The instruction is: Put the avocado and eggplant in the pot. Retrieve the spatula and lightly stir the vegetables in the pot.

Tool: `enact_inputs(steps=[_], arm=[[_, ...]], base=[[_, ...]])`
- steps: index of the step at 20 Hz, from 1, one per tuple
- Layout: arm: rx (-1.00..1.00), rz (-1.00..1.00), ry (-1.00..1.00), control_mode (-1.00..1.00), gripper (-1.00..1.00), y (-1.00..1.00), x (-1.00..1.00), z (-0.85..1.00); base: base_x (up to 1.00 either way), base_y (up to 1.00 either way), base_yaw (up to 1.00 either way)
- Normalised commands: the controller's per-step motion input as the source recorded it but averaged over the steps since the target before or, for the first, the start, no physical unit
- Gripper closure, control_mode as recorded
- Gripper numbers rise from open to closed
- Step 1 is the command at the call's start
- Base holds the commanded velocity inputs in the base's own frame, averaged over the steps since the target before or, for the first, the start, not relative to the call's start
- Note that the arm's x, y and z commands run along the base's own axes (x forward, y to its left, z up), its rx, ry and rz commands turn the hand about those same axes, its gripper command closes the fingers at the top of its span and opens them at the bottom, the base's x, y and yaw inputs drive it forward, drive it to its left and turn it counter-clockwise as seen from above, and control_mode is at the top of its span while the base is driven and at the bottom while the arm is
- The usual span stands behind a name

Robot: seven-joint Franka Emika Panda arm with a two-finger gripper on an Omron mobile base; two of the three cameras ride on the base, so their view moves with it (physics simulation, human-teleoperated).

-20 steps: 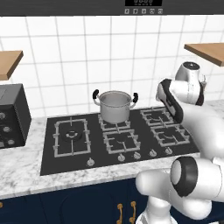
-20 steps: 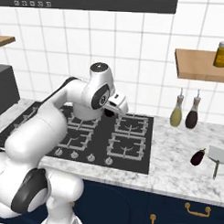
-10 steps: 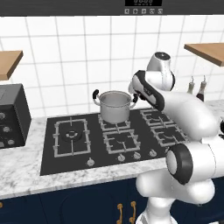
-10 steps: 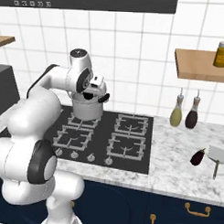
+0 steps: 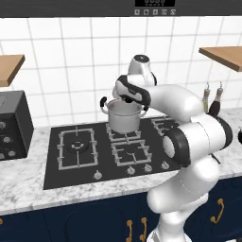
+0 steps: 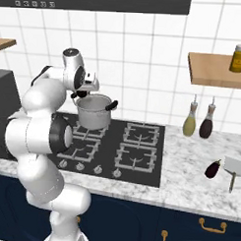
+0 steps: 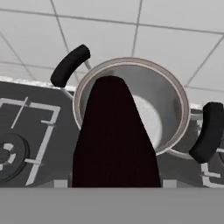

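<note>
The steel pot (image 5: pixel 124 117) with two black loop handles stands on the hob's back middle burner. My gripper (image 5: pixel 125 97) hangs just above its rim (image 6: pixel 95 99), pointing down into it. In the hand view a dark, rounded avocado (image 7: pixel 113 131) sits between the fingers and hides them, with the gripper (image 7: pixel 114 177) shut on it over the pot's bare inside (image 7: pixel 168 100). The dark purple eggplant (image 6: pixel 212 169) lies on the marble counter far right of the hob. The spatula's thin grey handle (image 6: pixel 231 182) lies just right of the eggplant.
The black gas hob (image 5: pixel 75 158) has several burners and front knobs. A black appliance (image 5: pixel 12 125) stands at its left. Two bottles (image 6: pixel 198 124) stand against the tiles at the right, under a wooden shelf (image 6: pixel 215 70) holding a jar (image 6: pixel 239 52).
The arm has swung left from over the hob's right burners to above the pot, carrying the dark avocado with it. The pot and eggplant have not moved.
</note>
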Motion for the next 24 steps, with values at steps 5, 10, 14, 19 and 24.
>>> enact_inputs(steps=[5,10,14,19,24], arm=[[-0.14,0.0,0.0,-1.0,1.0,0.2,0.68,-0.55],[-0.08,0.0,0.0,-1.0,1.0,0.0,0.5,-0.53],[0.01,0.0,0.0,-1.0,1.0,-0.09,0.5,-0.33],[0.05,0.0,0.0,-1.0,1.0,-0.21,0.37,-0.3],[0.07,0.0,0.0,-1.0,1.0,-0.26,0.13,-0.35]], base=[[0.0,0.0,0.0],[0.0,0.0,0.0],[0.0,0.0,0.0],[0.0,0.0,0.0],[0.0,0.0,0.0]])
